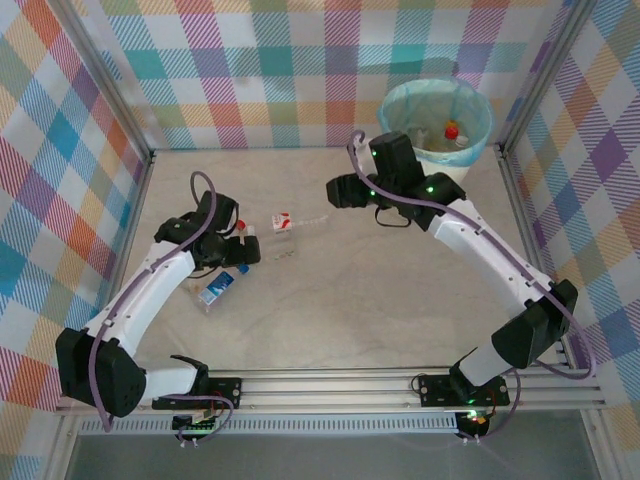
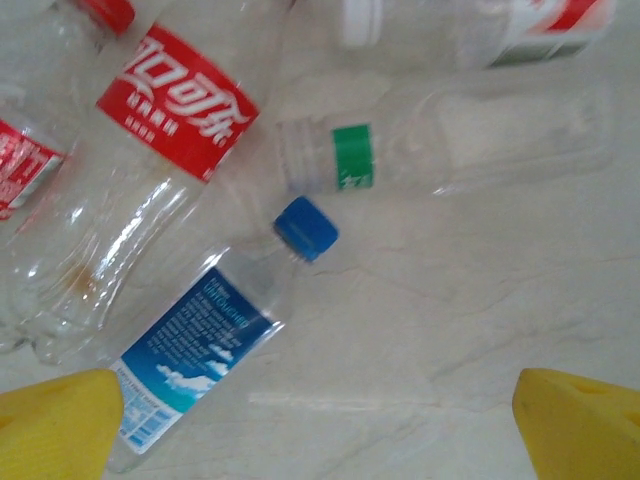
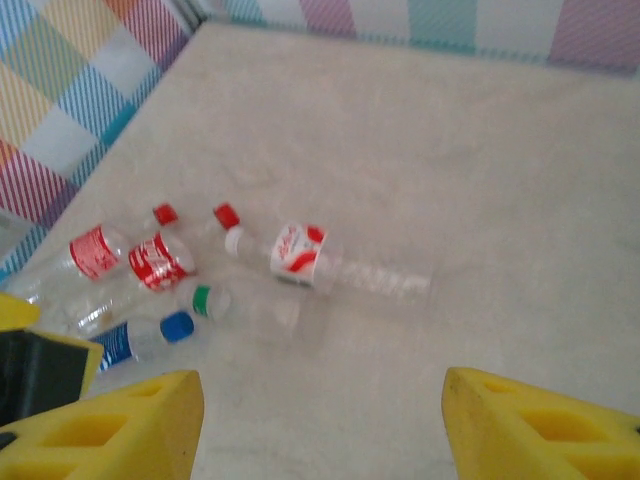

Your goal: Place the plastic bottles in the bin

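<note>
With our left gripper (image 2: 315,420) open above the packed plastic bottles (image 3: 150,262) on the table's (image 1: 380,300) left, bin (image 1: 390,105) far-right, right gripper (image 3: 320,400) open & empty, we risk pinching two at once or squirting the blue-capped bottle (image 2: 205,335) out, b/c they crowd together.

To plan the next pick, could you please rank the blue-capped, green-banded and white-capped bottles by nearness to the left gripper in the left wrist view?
1. blue-capped bottle, lower left, next to the left gripper.
2. green-banded bottle, centre.
3. white-capped bottle, top edge.
</note>
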Robot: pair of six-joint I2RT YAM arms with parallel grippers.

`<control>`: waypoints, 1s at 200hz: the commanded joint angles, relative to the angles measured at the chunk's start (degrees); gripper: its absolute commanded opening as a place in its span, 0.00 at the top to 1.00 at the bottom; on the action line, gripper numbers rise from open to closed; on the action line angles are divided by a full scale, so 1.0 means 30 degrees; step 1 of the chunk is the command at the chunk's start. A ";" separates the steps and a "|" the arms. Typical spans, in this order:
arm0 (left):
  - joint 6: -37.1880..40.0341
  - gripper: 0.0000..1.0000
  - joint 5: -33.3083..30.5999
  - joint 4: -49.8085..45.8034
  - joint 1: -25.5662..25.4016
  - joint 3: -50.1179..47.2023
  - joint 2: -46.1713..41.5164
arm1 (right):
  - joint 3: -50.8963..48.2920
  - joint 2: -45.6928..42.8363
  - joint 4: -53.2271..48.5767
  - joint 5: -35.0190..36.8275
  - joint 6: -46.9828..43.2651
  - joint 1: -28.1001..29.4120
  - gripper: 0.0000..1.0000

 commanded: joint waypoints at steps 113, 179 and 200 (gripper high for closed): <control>0.1450 0.04 0.0924 0.0497 0.1987 -0.2503 0.4585 | -0.1853 -0.1665 0.1455 -0.0919 -0.0526 0.0095 0.31; -0.0404 0.08 0.3290 0.0791 0.1611 -0.4371 0.3173 | -0.1917 -0.1516 0.1547 -0.0758 -0.1012 0.0095 0.29; -0.0509 0.09 0.3045 0.0868 0.1130 -0.4336 0.3583 | -0.1700 -0.1297 0.1698 -0.0852 -0.0988 0.0095 0.29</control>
